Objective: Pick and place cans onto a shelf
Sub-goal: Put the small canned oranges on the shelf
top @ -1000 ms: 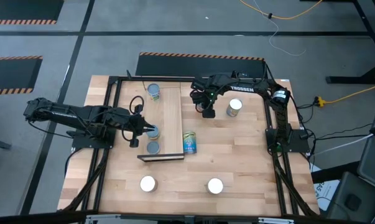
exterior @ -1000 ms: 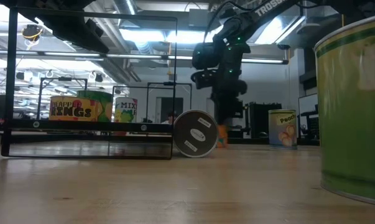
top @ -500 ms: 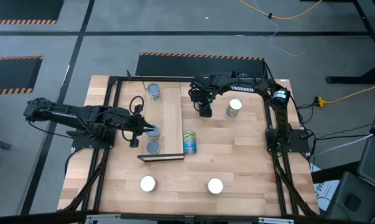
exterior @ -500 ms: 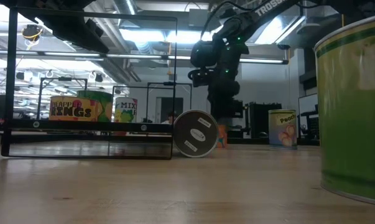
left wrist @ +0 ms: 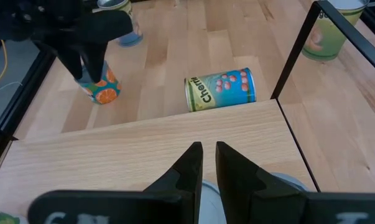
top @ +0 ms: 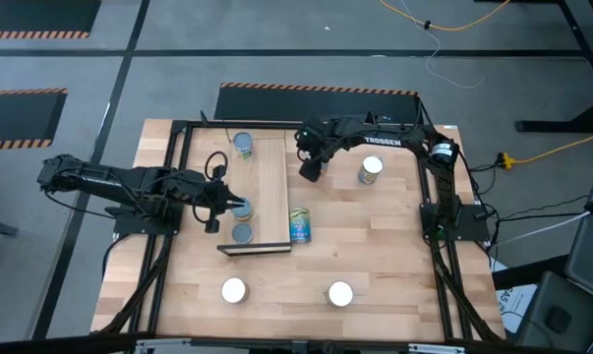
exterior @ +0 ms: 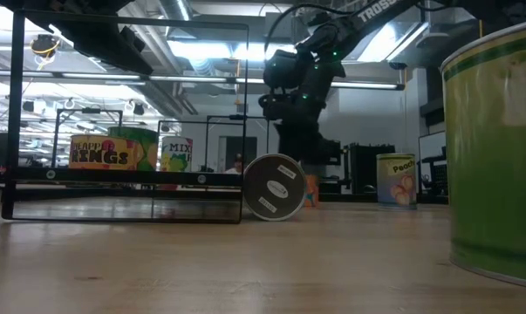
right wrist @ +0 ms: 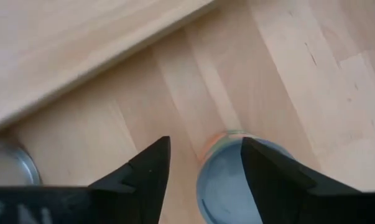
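Note:
The shelf (top: 274, 192) is a light-wood plank with three cans standing on it (top: 242, 145) (top: 241, 207) (top: 241, 233). My left gripper (left wrist: 203, 155) reaches in from the table's left, its fingers almost together over the middle can (left wrist: 283, 185). My right gripper (right wrist: 204, 142) hangs open just above a small orange-labelled can (left wrist: 105, 90) (right wrist: 237, 180), which stands on its base on the table right of the shelf. The can lies more under one finger than between the two. A blue-and-yellow can (top: 300, 225) lies on its side against the shelf's right edge. My left gripper comes slanting down from the table's left onto the top of the middle can. A pale strip of the can (left wrist: 207, 194) shows in the narrow gap between the fingers. The fingers hide which part they have. The can stands upright on the shelf.
A white-topped can (top: 371, 170) stands right of my right gripper. Two more white-topped cans (top: 234, 290) (top: 340, 293) stand near the front edge. A black frame (top: 183, 147) runs round the table. A big green can (exterior: 498, 148) stands close to the low camera.
My right gripper has risen and drifted toward the table's left and far edges, coming away from the orange-labelled can. That can stays standing on the table.

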You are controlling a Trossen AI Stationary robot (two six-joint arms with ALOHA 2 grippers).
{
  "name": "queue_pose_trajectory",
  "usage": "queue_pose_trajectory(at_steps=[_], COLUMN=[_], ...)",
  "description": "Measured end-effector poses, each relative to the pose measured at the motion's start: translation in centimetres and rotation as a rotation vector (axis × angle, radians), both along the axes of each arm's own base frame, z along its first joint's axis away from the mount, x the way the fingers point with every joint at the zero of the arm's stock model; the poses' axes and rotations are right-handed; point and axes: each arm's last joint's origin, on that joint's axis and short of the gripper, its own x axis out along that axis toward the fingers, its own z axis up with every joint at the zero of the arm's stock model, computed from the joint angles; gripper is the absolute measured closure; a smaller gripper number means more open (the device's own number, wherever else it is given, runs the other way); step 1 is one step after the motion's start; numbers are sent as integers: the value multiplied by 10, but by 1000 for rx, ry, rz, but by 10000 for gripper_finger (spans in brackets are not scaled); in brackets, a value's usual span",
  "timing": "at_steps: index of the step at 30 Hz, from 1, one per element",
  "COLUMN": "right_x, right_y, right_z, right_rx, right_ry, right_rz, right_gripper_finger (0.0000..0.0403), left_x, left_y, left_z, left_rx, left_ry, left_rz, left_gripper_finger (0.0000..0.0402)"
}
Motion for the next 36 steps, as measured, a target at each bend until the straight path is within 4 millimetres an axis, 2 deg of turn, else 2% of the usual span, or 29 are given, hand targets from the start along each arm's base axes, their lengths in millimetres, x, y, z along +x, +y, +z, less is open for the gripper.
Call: queue_pose_trajectory(at_steps=[7,15,24,28,34,36], right_x=[-2,-3,2,2,2,1], right_y=[-2,-2,-5,-5,-4,-4], right_z=[-1,-2,-23,-24,-25,-25], right_rx=[-12,-2,7,-4,-26,-45], right_ry=[23,32,83,87,108,123], right_rz=[-128,-156,-152,-113,-19,55], right_gripper_finger=[202,202,208,250,367,389], left_x=[0,0,0,0,0,0], left_y=[0,0,0,0,0,0], left_z=[0,0,0,0,0,0], left_rx=[0,0,0,0,0,0], left_ry=[0,0,0,1,1,1], left_rz=[0,0,0,0,0,0], left_gripper_finger=[363,363,363,363,363,363])
